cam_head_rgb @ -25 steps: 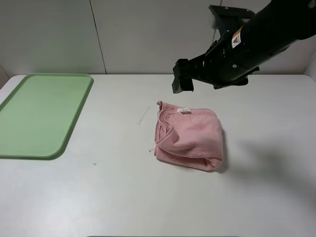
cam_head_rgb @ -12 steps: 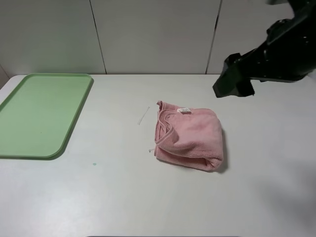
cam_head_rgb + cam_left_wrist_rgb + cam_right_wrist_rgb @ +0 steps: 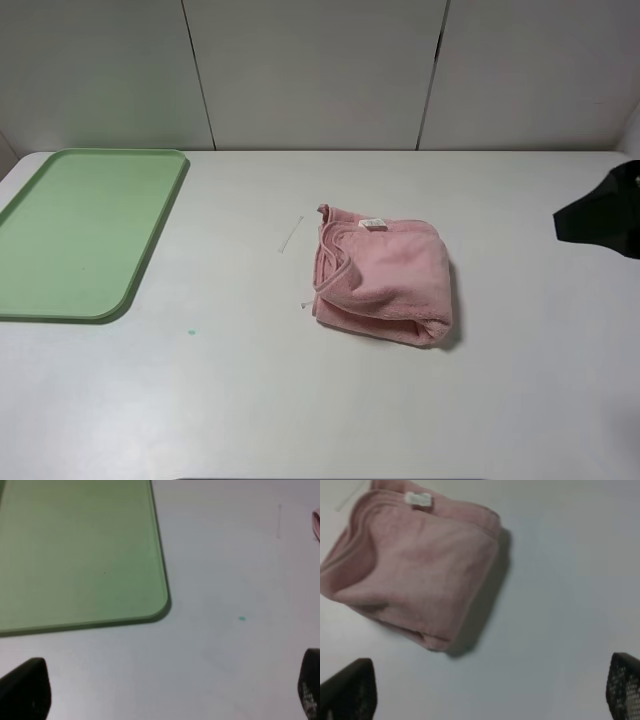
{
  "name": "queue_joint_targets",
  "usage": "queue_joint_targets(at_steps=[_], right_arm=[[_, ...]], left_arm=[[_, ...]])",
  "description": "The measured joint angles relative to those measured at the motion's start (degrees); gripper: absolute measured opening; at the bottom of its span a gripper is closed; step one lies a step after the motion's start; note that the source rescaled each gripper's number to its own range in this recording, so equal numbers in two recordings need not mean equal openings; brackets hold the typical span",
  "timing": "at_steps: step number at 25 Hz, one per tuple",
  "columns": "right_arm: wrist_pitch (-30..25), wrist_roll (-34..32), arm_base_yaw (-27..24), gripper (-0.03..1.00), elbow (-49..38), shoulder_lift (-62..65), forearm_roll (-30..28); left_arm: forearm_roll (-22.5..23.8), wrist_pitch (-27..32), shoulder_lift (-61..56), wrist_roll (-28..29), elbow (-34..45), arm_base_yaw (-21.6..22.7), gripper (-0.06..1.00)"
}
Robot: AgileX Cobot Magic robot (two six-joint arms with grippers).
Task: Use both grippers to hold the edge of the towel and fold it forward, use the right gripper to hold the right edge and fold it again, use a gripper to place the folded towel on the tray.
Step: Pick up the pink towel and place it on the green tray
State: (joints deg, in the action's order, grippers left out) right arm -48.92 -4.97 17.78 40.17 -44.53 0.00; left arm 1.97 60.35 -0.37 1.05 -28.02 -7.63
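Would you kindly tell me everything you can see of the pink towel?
The pink towel looks like soft, plush terry. It is folded into a thick, squarish bundle, with layered edges showing on its left side and a rounded fold at the right. A small white label sits at its far edge. It lies flat on the white table, near the middle, apart from the green tray. Nothing else touches it.

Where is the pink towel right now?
In the exterior high view the pink towel lies folded on the table, slightly right of centre, well apart from the green tray at the left.
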Motion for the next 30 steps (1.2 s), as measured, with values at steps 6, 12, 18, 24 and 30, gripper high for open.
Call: queue_joint_targets(at_steps=[6,12,18,24,30], right_arm=[[-3.04,0.36,-5.84,1.00,-5.10,9.65,1.74],[-6.74,1.57,-8.10,1.00,-8.10,17.75,2.41],[-9.00,4.97,-8.11,1.00,-11.44,25.61,2.76],[-9.30,5.38,-8.11,1.00,-11.85,35.91,2.39],[-9.52,4.97,-8.23,1.00,-11.85,44.71,0.62]], left_arm=[[0.00,0.00,0.00,0.00,0.00,0.00,1.00],[0.00,0.00,0.00,0.00,0.00,0.00,1.00],[0.00,0.00,0.00,0.00,0.00,0.00,1.00],[0.00,0.00,0.00,0.00,0.00,0.00,1.00],[0.00,0.00,0.00,0.00,0.00,0.00,1.00]])
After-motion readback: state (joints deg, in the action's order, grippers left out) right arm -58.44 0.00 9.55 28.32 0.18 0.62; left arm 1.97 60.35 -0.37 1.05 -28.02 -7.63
